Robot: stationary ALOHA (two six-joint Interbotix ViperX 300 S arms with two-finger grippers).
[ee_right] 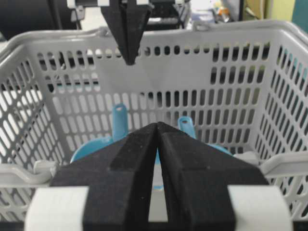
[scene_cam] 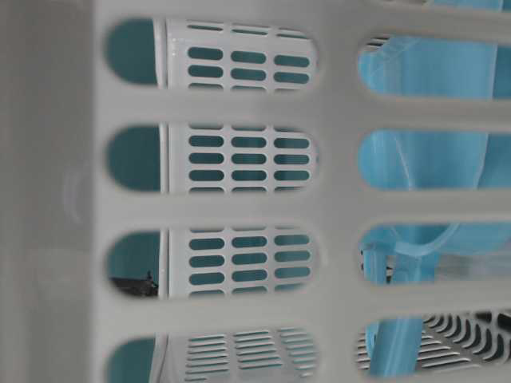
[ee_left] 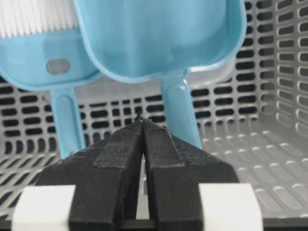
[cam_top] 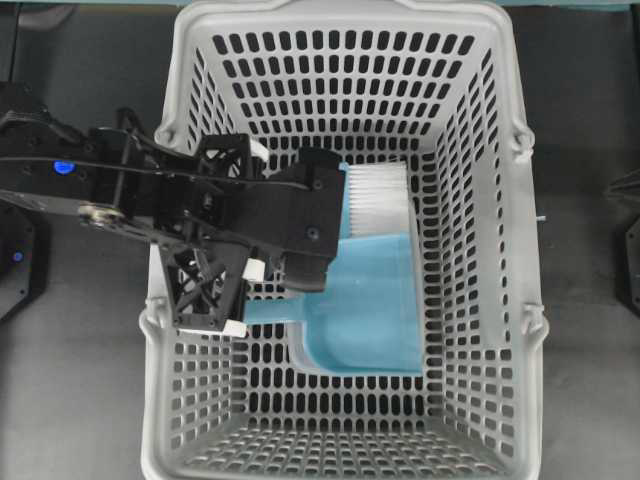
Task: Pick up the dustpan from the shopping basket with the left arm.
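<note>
The light blue dustpan [cam_top: 370, 300] lies in the grey shopping basket [cam_top: 340, 15], its thin handle [ee_left: 180, 110] pointing toward the left wall. My left gripper [cam_top: 335, 210] reaches over that wall and hangs above the basket's inside, shut with nothing in it. In the left wrist view its tips [ee_left: 142, 121] sit just left of the dustpan's handle and short of the pan [ee_left: 159, 33]. My right gripper [ee_right: 157, 123] is shut and empty, outside the basket's right rim [ee_right: 284, 161]. From there the left gripper [ee_right: 130, 60] shows as a wedge pointing down.
A blue hand brush [cam_top: 375, 200] with white bristles lies beside the dustpan on its far side; its handle [ee_left: 67, 120] runs left of my left fingertips. The basket's slotted walls [scene_cam: 239, 207] enclose both things on all sides.
</note>
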